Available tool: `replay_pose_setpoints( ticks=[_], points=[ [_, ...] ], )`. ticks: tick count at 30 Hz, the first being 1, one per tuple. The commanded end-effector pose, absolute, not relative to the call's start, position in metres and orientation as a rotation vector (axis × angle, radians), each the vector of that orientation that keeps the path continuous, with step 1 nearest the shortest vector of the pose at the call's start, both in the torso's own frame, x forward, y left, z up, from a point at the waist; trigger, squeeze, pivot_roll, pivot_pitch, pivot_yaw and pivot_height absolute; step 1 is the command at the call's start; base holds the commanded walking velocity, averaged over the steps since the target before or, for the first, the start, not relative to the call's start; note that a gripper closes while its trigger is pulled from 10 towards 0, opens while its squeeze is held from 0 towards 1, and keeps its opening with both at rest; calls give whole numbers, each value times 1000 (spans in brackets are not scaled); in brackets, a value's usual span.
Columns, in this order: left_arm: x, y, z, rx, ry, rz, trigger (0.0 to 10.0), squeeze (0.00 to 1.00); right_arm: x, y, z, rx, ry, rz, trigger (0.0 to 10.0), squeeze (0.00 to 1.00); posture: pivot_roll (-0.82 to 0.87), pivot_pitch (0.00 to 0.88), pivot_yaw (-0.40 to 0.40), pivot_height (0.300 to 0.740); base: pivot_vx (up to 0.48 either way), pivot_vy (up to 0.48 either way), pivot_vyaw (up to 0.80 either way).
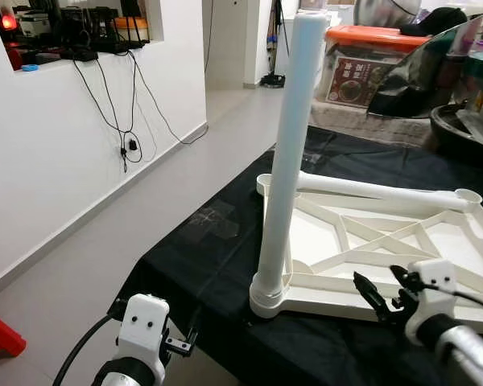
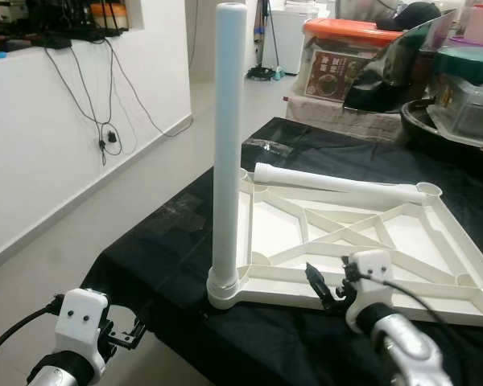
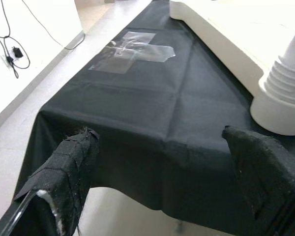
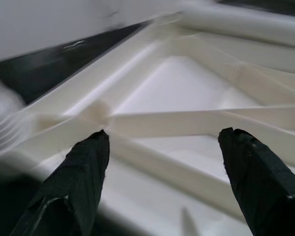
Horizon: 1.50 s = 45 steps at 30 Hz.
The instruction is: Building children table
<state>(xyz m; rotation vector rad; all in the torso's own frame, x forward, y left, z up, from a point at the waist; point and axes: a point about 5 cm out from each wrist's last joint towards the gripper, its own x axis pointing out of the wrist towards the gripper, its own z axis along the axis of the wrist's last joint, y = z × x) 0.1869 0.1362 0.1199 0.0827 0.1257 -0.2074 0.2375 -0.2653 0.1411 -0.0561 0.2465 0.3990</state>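
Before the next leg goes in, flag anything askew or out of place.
The standing leg sits in its corner socket of the upturned tabletop but tilts slightly. A loose leg lies across the far rim. Clear tape patches the black cloth.

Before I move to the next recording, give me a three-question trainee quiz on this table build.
1. True or false: one leg stands upright in a corner socket of the tabletop.
2. Where is the second leg? A) on the floor B) lying across the tabletop's far edge C) in the left gripper
3. Are the right gripper's fingers open or shut?

Key: 1 true; 2 B; 3 open, over the tabletop's ribs.
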Motion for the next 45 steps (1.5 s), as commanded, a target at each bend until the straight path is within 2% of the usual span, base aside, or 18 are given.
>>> replay_pose_setpoints(
  ticks=[1,2,5,6,7,14,20,32,35,45],
  points=[
    [185,137,114,91,158,-217,10000,0,237,-265,144,-20,255,489,10000,0,169,0,-37,740,0,0,0],
    [185,137,114,91,158,-217,10000,0,237,-265,144,-20,255,489,10000,0,169,0,-37,740,0,0,0],
    [184,136,115,95,159,-229,10000,0,238,-255,156,6,281,747,10000,0,183,0,-37,740,0,0,0],
    [184,136,115,95,159,-229,10000,0,238,-255,156,6,281,747,10000,0,183,0,-37,740,0,0,0],
    [184,136,115,97,158,-233,10000,0,237,-249,160,27,283,836,10000,0,185,0,-36,740,0,0,0],
    [182,135,116,105,160,-242,10000,0,244,-231,163,26,253,1001,10000,0,204,0,-39,740,0,0,0],
    [179,134,118,109,161,-246,10000,0,261,-216,166,15,222,1074,10000,0,214,4,-47,740,0,0,0],
    [173,130,120,101,164,-255,10000,0,275,-204,174,6,153,1117,10000,0,216,37,-49,740,0,0,0],
    [172,130,121,96,169,-256,10000,0,289,-193,182,9,87,1116,10000,0,219,42,-51,740,0,0,0],
    [170,129,122,93,176,-255,10000,0,296,-178,184,12,51,1160,10000,0,223,50,-53,740,0,0,0]
  ],
)
